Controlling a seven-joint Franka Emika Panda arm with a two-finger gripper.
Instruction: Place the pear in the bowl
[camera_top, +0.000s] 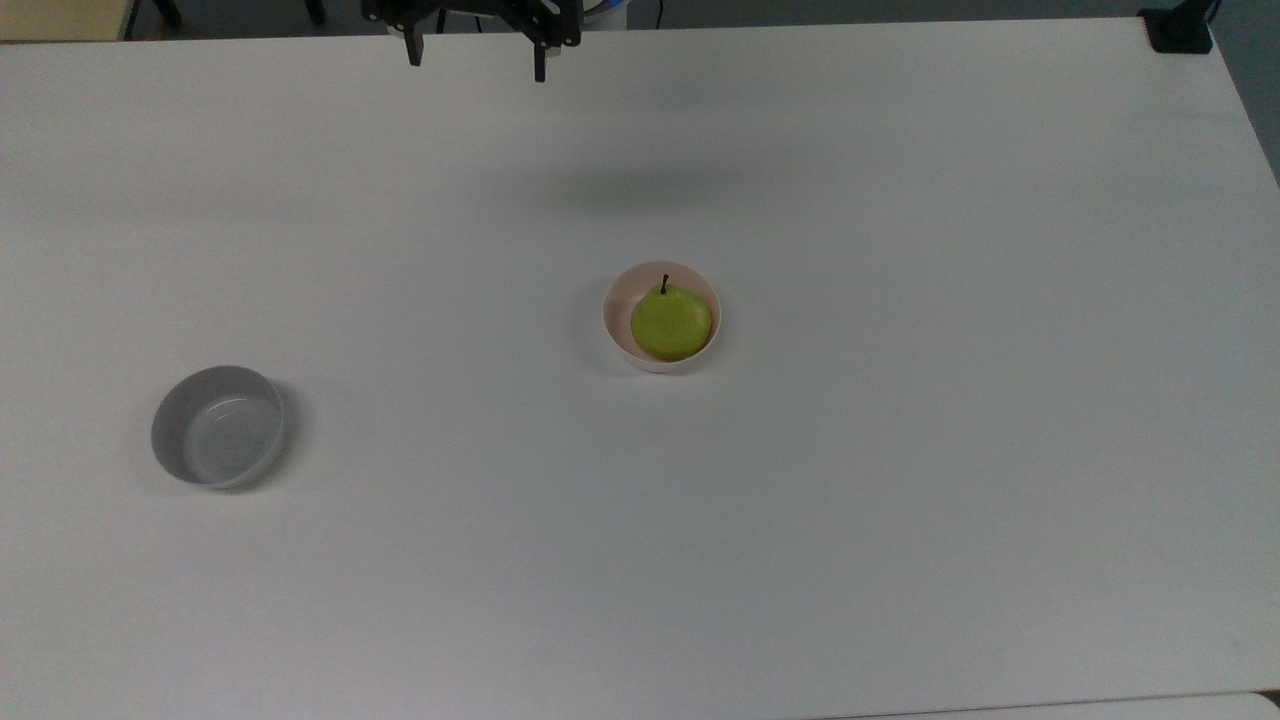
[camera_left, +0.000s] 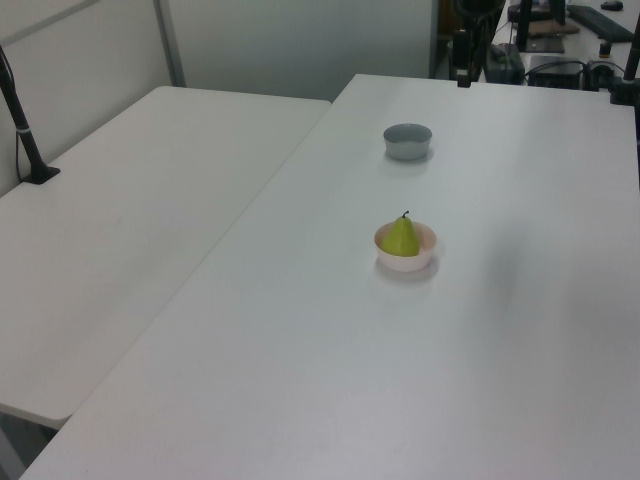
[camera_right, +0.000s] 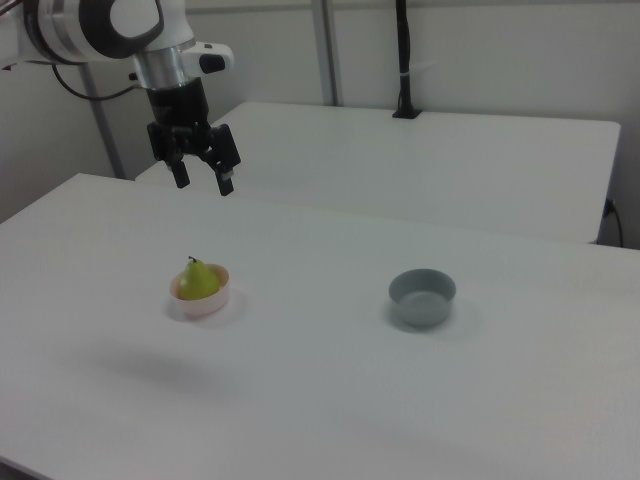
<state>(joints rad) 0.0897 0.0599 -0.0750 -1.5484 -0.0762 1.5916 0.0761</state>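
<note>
The yellow-green pear (camera_top: 670, 322) (camera_left: 401, 238) (camera_right: 200, 280) sits upright inside the pale pink bowl (camera_top: 618, 330) (camera_left: 407, 263) (camera_right: 205, 303) near the middle of the white table. My gripper (camera_top: 475, 55) (camera_right: 205, 181) hangs open and empty high above the table, at the top edge of the top view, up and to the left of the bowl there. In the right view its two dark fingers (camera_right: 226, 183) are spread wide apart, well above the pear. In the left view its fingers (camera_left: 463, 70) show at the top edge.
A grey bowl (camera_top: 217, 427) (camera_left: 408, 141) (camera_right: 422, 297) stands empty at the top view's left, far from the pink bowl. A second white table (camera_left: 120, 230) stands beside this one. A black post (camera_right: 403, 60) rises at the back in the right view.
</note>
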